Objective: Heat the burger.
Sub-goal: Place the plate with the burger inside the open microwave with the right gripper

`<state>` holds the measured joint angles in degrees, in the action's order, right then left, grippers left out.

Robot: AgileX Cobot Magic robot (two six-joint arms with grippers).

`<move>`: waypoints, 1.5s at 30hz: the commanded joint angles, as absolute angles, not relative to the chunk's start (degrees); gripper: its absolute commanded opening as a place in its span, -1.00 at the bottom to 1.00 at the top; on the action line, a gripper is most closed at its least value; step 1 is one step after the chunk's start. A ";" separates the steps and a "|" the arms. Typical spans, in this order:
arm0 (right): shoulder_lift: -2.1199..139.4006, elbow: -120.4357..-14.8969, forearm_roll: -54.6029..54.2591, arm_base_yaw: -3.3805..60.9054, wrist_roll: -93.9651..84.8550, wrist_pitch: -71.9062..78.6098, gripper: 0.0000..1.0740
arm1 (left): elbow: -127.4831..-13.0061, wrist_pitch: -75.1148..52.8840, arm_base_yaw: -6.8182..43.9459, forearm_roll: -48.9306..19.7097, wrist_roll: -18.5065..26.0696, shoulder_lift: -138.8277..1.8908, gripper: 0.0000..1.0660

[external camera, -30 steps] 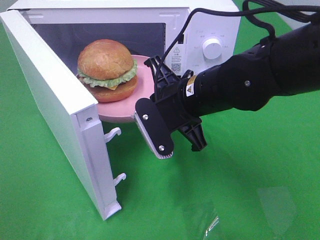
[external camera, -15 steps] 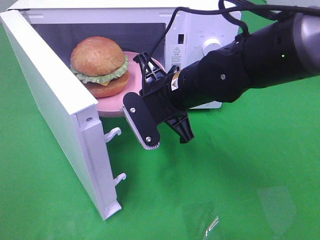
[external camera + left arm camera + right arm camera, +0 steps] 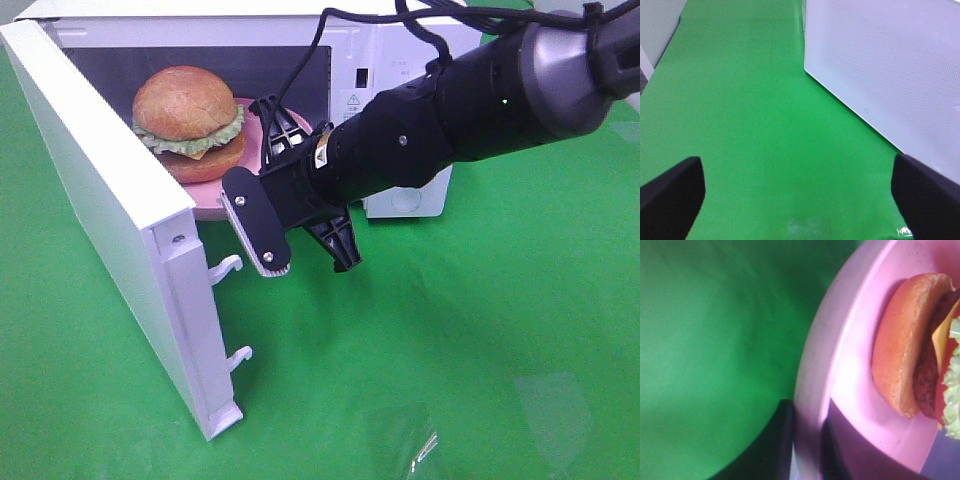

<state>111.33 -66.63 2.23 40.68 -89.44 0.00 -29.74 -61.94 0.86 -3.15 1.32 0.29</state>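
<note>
My right claw point(image 3: 256, 180) is clamped on the rim of the pink plate point(image 3: 214, 196), one finger above the edge and one below; the wrist view shows the rim pinched between them. The burger point(image 3: 188, 110) sits on that plate, upright, lettuce and cheese showing between the bun halves. The plate is in the mouth of the white microwave point(image 3: 392, 70), its far part inside the dark cavity and its near edge, where I grip, sticking out at the front. The door point(image 3: 100, 200) stands swung wide on the left.

My left claw point(image 3: 800, 200) has its fingers spread wide with nothing between them, above bare cloth beside a white dotted panel point(image 3: 890, 75).

A green cloth point(image 3: 460, 340) covers the whole surface, smooth, with a small shiny scrap point(image 3: 425, 450) near the front. Beyond the cloth's edge, the left wrist view shows a pale strip point(image 3: 655, 25) that I cannot identify.
</note>
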 commanded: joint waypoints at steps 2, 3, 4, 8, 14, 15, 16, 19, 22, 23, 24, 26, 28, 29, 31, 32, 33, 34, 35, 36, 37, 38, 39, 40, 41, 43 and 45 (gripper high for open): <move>112.01 -69.79 2.81 40.68 -87.09 3.21 -0.98 | -29.62 -61.13 1.15 -3.55 1.26 1.32 0.74; 112.59 -70.47 2.92 40.62 -87.03 2.69 -0.98 | -29.62 -61.13 1.15 -3.55 1.26 1.32 0.74; 112.59 -70.47 2.92 40.62 -87.03 2.69 -0.98 | -29.62 -61.13 1.15 -3.55 1.26 1.32 0.74; 114.59 -72.65 3.32 40.62 -87.03 1.66 -0.98 | -29.62 -61.13 1.15 -3.55 1.26 1.32 0.74; 118.26 -76.89 4.53 40.62 -84.63 0.92 -0.97 | -29.62 -61.13 1.15 -3.55 1.26 1.32 0.74; 119.46 -78.72 6.13 40.62 -82.62 0.00 -0.97 | -29.62 -61.13 1.15 -3.55 1.26 1.32 0.74; 120.03 -79.64 7.10 40.62 -81.25 -0.52 -0.97 | -29.62 -61.13 1.15 -3.55 1.26 1.32 0.74; 120.95 -81.19 8.71 40.62 -78.95 -1.32 -0.97 | -29.62 -61.13 1.15 -3.55 1.26 1.32 0.74; 122.96 -84.34 12.43 40.62 -73.51 -3.09 -0.97 | -29.62 -61.13 1.15 -3.55 1.26 1.32 0.74; 123.70 -85.94 14.38 40.62 -71.56 -3.90 -0.97 | -29.62 -61.13 1.15 -3.55 1.26 1.32 0.74; 123.70 -85.94 14.38 40.62 -71.56 -3.90 -0.97 | -29.62 -61.13 1.15 -3.55 1.26 1.32 0.74; 124.22 -86.86 15.36 39.99 -70.13 -3.90 -0.97 | -29.62 -61.13 1.15 -3.55 1.26 1.32 0.74; 124.39 -87.32 15.87 39.99 -69.44 -3.84 -0.97 | -29.62 -61.13 1.15 -3.55 1.26 1.32 0.74; 124.85 -88.01 16.79 39.59 -68.75 -4.01 -0.96 | -29.62 -61.13 1.15 -3.55 1.26 1.32 0.74; 125.48 -88.81 17.42 39.30 -68.58 -4.13 -0.96 | -29.62 -61.13 1.15 -3.55 1.26 1.32 0.74; 125.48 -88.81 17.42 39.30 -68.58 -4.13 -0.96 | -29.62 -61.13 1.15 -3.55 1.26 1.32 0.74; 126.05 -89.44 17.76 38.73 -68.58 -4.35 -0.96 | -29.62 -61.13 1.15 -3.55 1.26 1.32 0.74; 126.80 -90.07 17.76 38.62 -68.53 -4.35 -0.96 | -29.62 -61.13 1.15 -3.55 1.26 1.32 0.74; 126.80 -90.07 17.76 38.62 -68.53 -4.35 -0.96 | -29.62 -61.13 1.15 -3.55 1.26 1.32 0.74; 126.97 -90.30 17.76 38.62 -68.53 -4.47 -0.95 | -29.62 -61.13 1.15 -3.55 1.26 1.32 0.74; 126.97 -90.30 17.76 38.62 -68.53 -4.47 -0.95 | -29.62 -61.13 1.15 -3.55 1.26 1.32 0.74; 127.48 -90.81 17.88 38.16 -68.53 -4.53 -0.95 | -29.62 -61.13 1.15 -3.55 1.26 1.32 0.74; 127.48 -90.81 17.88 38.16 -68.53 -4.53 -0.95 | -29.62 -61.13 1.15 -3.55 1.26 1.32 0.74; 128.11 -91.39 17.88 37.93 -68.53 -4.53 -0.95 | -29.62 -61.13 1.15 -3.55 1.26 1.32 0.74; 128.11 -91.39 17.88 37.93 -68.53 -4.53 -0.95 | -29.62 -61.13 1.15 -3.55 1.26 1.32 0.74; 128.51 -92.07 17.93 37.59 -68.53 -4.93 -0.95 | -29.62 -61.13 1.15 -3.55 1.26 1.32 0.74; 129.26 -92.93 17.93 37.24 -68.53 -5.10 -0.95 | -29.62 -61.13 1.15 -3.55 1.26 1.32 0.74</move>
